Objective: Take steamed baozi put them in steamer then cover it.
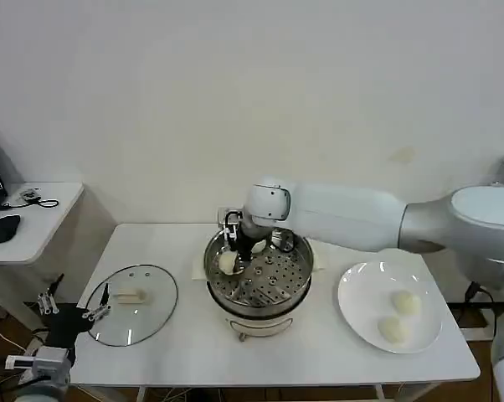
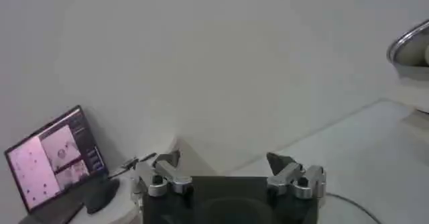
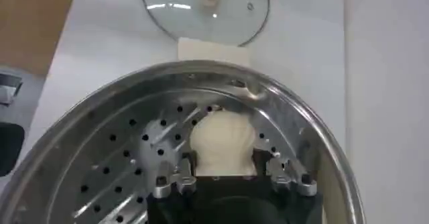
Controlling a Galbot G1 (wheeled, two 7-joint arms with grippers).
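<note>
Right tool (image 3: 223, 172) grips baozi (image 3: 222, 140) over steamer (image 1: 295, 276) on white table (image 1: 193, 343).

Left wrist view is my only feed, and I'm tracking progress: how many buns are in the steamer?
Observer: Two in the steamer: a loose bun on the tray, and a held bun in the right gripper.
Operator: How many are on the plate?
Observer: Two plate buns lie side by side on the plate.
Operator: And the lid?
Observer: The lid lies flat on the table, left of the steamer, handle up.
</note>
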